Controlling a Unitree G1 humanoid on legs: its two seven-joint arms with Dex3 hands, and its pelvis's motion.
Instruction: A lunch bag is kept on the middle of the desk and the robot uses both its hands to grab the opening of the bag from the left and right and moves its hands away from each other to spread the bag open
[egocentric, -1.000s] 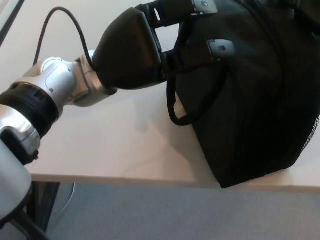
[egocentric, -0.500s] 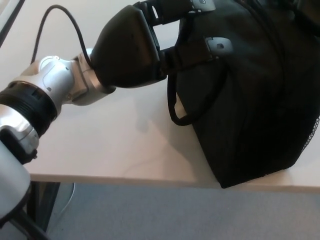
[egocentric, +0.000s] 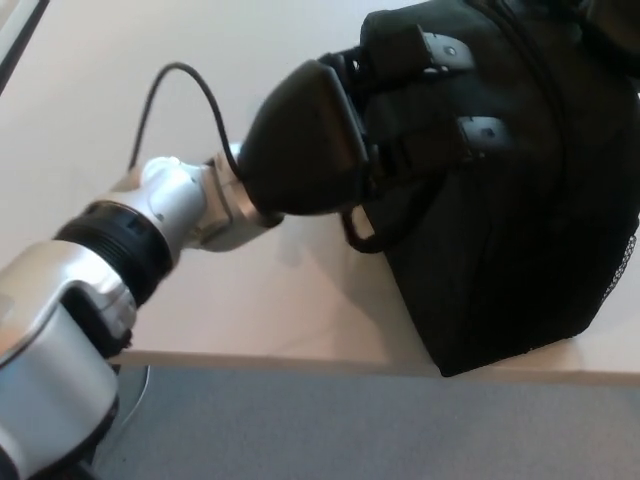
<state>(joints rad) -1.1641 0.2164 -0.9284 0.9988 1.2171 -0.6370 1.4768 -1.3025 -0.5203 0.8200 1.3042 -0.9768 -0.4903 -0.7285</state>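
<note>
The black lunch bag (egocentric: 510, 190) fills the right half of the frame, standing on the white desk (egocentric: 150, 90) with its lower corner close to the desk's near edge at lower right. Its top runs out of the frame at the upper right, so the opening itself cannot be made out. A thin black strap loop (egocentric: 372, 232) hangs down the bag's left face, drooping to about halfway down it.

The left hand (egocentric: 330, 140) sits at upper centre, pressed against the bag's upper left side. Its fingers (egocentric: 470, 130) reach across the dark fabric — two of them show, each with a grey tip, one above the other — and they lie curled onto the bag's left side, partly open, with no fabric held between them. The thumb is not visible.

Behind the hand, the silver and black left forearm (egocentric: 120, 250) slants down to the lower left corner of the frame, and a black cable (egocentric: 175, 80) arcs over the wrist above the desk.

Below the desk edge, grey floor (egocentric: 350, 420) spans the bottom of the frame. Only part of the right hand shows, at the upper right corner.
</note>
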